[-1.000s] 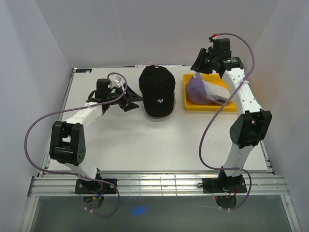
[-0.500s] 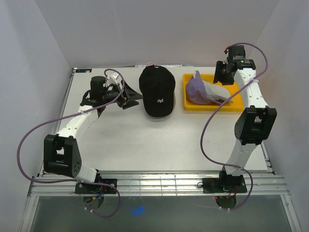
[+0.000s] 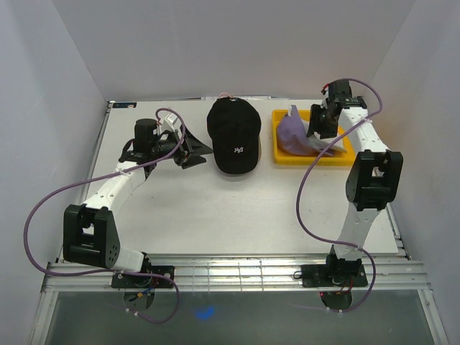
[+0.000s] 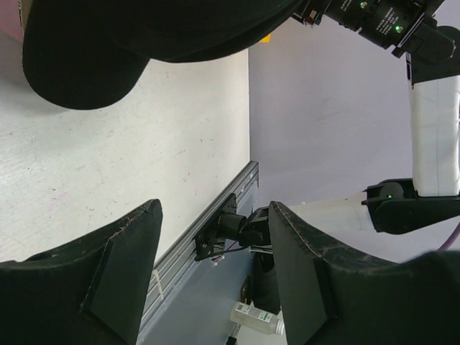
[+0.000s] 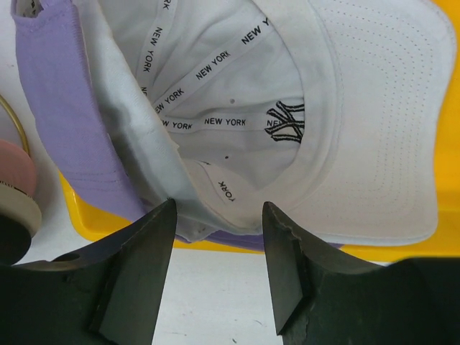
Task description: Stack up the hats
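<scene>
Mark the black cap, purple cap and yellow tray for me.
black cap (image 3: pixel 233 129), top external view, on its crown.
purple cap (image 3: pixel 290 134), top external view, on its crown.
yellow tray (image 3: pixel 284 161), top external view, on its near rim.

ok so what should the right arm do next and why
Probably ease the right gripper forward and close on the rim of the white hat: the jaws stand open just short of it, that hat nested in the purple hat.

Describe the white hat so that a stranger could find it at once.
Look at the yellow tray at the far right of the table. Two hats lie in it, nested; the white hat is the inner one, inside the purple hat. Only it shows its lining, with NEW YORK printed on the seam tapes.
</scene>
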`<state>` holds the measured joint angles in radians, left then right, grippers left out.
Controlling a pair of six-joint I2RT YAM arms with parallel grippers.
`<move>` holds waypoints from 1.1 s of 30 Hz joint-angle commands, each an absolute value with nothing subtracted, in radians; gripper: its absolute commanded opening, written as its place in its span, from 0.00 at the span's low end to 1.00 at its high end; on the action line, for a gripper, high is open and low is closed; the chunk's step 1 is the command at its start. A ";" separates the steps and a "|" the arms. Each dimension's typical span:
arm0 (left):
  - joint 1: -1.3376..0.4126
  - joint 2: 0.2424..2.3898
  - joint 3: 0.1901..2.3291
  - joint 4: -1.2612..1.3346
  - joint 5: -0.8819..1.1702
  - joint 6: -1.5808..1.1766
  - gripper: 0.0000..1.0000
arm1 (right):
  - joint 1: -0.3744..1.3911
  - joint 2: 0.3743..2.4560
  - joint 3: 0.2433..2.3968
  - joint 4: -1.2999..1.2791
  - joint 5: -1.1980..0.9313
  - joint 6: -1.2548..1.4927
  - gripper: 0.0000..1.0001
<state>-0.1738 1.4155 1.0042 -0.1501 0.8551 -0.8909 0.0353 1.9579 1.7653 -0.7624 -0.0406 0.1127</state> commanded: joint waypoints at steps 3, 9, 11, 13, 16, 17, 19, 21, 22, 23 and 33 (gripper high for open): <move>-0.170 1.368 0.985 -0.143 0.870 -0.881 0.71 | 0.049 1.991 1.743 -0.693 -0.045 0.127 0.57; -0.170 1.370 0.976 -0.143 0.861 -0.879 0.71 | 0.049 1.991 1.747 -0.683 -0.008 0.139 0.27; -0.172 1.371 0.976 -0.143 0.861 -0.879 0.71 | 0.048 1.974 1.765 -0.692 0.050 0.152 0.14; -0.170 1.374 0.976 -0.143 0.861 -0.879 0.71 | 0.045 1.962 1.790 -0.709 0.089 0.172 0.10; -0.170 1.374 0.976 -0.143 0.859 -0.877 0.70 | 0.035 1.954 1.873 -0.770 0.159 0.190 0.08; -0.172 1.373 0.976 -0.143 0.858 -0.879 0.70 | 0.034 1.954 1.897 -0.787 0.169 0.192 0.08; -0.170 1.373 0.974 -0.143 0.856 -0.879 0.70 | 0.032 1.945 1.963 -0.827 0.190 0.196 0.08; -0.170 1.373 0.971 -0.143 0.854 -0.879 0.70 | 0.034 1.931 2.000 -0.838 0.193 0.196 0.08; -0.170 1.374 0.971 -0.143 0.854 -0.877 0.70 | 0.032 1.919 2.011 -0.842 0.196 0.196 0.08; -0.172 1.373 0.969 -0.143 0.854 -0.879 0.70 | 0.032 1.913 2.023 -0.850 0.210 0.199 0.08; -0.170 1.361 0.971 -0.143 0.851 -0.876 0.71 | 0.012 1.865 2.123 -0.884 0.184 0.218 0.08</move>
<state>-0.1738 1.4139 0.9730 -0.1509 0.8528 -0.8906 0.0189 1.9308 2.0743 -0.8795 0.1860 0.1993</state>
